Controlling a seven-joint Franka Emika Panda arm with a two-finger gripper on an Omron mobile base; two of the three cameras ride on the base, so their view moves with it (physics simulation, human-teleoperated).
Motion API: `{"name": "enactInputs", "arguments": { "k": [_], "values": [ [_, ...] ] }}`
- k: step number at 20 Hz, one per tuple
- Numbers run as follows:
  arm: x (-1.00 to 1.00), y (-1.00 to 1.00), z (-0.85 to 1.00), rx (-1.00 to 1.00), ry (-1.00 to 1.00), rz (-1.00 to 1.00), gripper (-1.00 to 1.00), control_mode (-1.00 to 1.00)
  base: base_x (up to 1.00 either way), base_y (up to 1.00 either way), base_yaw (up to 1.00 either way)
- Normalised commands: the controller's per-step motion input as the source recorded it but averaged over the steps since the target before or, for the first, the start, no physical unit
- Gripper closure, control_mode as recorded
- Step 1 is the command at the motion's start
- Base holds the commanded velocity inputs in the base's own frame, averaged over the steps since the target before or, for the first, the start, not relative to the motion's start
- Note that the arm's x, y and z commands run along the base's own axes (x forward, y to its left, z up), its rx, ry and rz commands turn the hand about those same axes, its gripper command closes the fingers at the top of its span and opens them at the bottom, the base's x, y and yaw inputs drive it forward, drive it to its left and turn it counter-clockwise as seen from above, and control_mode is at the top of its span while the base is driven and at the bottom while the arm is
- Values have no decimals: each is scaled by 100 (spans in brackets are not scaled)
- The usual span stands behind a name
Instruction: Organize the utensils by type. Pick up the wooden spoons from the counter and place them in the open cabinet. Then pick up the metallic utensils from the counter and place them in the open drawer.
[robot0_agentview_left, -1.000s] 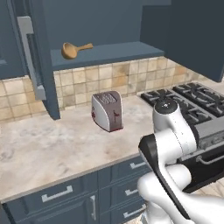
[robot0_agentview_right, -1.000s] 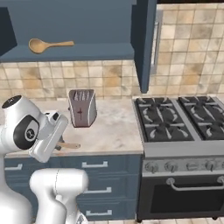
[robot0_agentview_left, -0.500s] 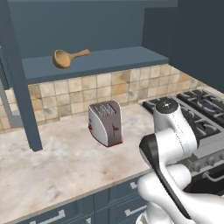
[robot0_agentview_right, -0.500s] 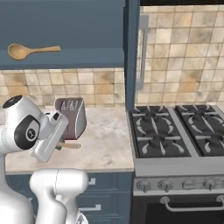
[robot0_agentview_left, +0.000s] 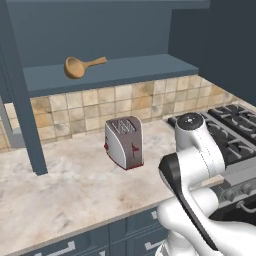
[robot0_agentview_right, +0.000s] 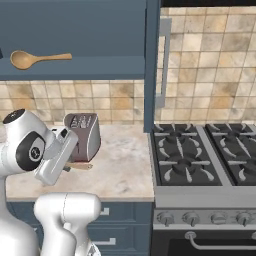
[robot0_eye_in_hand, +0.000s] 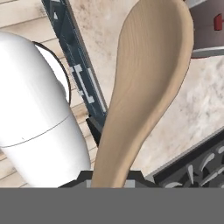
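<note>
While the arm is being kept folded low in front of the surface (robot0_agentview_left: 75, 185), a wooden spoon (robot0_eye_in_hand: 148, 87) is being held in the tool (robot0_eye_in_hand: 111, 177): the jaws are being kept almost closed, pinched on the spoon's handle at the bottom of the hand view. The spoon's oval bowl is being shown large there, pointing away from the tool, over the beige marbled top and past the edge of the slate-blue cabinet fronts (robot0_eye_in_hand: 74, 65). From the right base view, a tan tip (robot0_agentview_right: 80, 166) is being seen sticking out beside the arm, just in front of the toaster (robot0_agentview_right: 85, 135); whether it is touching the top cannot be told.

A second wooden spoon (robot0_agentview_left: 82, 65) is being seen lying on the shelf of the open cabinet (robot0_agentview_left: 115, 72), bowl to the left, handle to the right; the same one is being shown at upper left in the right base view (robot0_agentview_right: 37, 58). The grey toaster is being seen standing upright on the surface, under that shelf and near the tiled backsplash (robot0_agentview_left: 125, 97). A gas stove (robot0_agentview_right: 205, 160) is being seen just beside the surface, on its right.
</note>
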Motion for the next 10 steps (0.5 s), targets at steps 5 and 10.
{"name": "enactInputs", "arguments": {
  "k": [5,10],
  "values": [
    [0,0,1,0,0,0,100,-100,0,0,0],
    [-2,1,22,-2,-9,1,100,-100,0,0,0]
  ]
}}
